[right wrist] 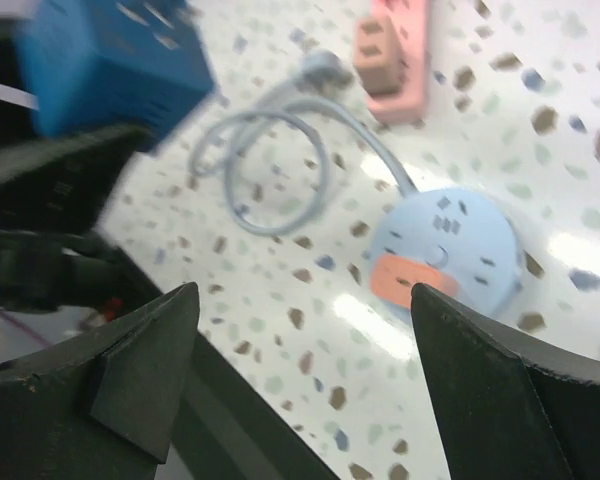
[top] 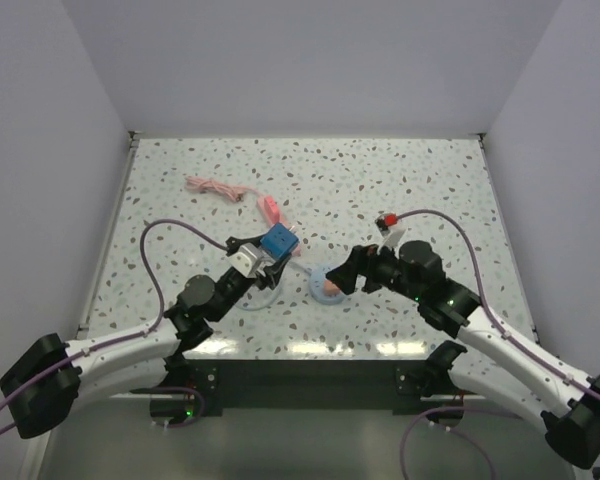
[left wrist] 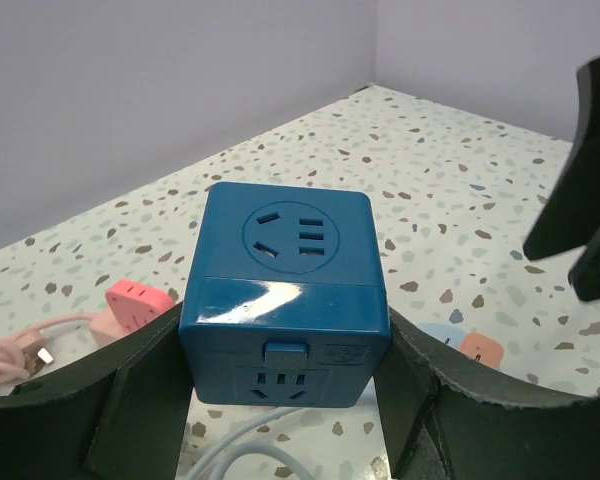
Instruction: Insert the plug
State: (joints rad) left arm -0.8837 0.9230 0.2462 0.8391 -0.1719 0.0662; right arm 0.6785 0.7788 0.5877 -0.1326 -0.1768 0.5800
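While the left gripper (top: 257, 257) pinches the blue cube (top: 279, 241) by two opposite sides, its fingers (left wrist: 130, 400) pressed flat against them, the right gripper (top: 346, 276) hangs spread wide with nothing between its fingers (right wrist: 140, 370); the cube shows one socket face on top and another toward the left wrist camera, and it seems lifted off the table (top: 400, 180), though that is hard to be sure of; below the right gripper a round pale-blue hub (right wrist: 450, 250) with an orange patch lies flat on the table; a pale cable (right wrist: 270, 170) runs from it in a loop and ends at the plug (right wrist: 320, 66), which lies on the table just beside the pink strip (right wrist: 398, 60), apart from the cube and touched by neither gripper; the right wrist view is blurred, so its prongs cannot be made out; a pink cable (top: 215, 186) trails from the strip toward the far left.
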